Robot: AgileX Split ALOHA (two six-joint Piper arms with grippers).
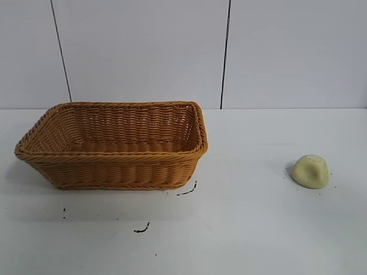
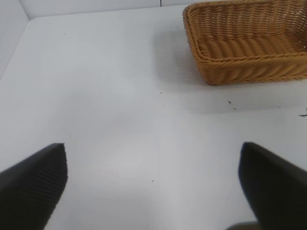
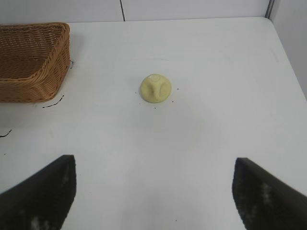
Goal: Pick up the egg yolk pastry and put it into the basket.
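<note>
The egg yolk pastry (image 1: 311,171) is sitting on the bench (image 1: 258,229), well right of the basket (image 1: 114,172). Both the left end effector (image 2: 152,184) and right end effector (image 3: 154,191) are hanging spread apart, holding nothing.

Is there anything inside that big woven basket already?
The orange-brown woven wicker basket looks empty: only its bare woven floor and inner walls show. The near wall hides a strip of the floor. The small pale yellow dome-shaped pastry lies outside it on the white table.
</note>
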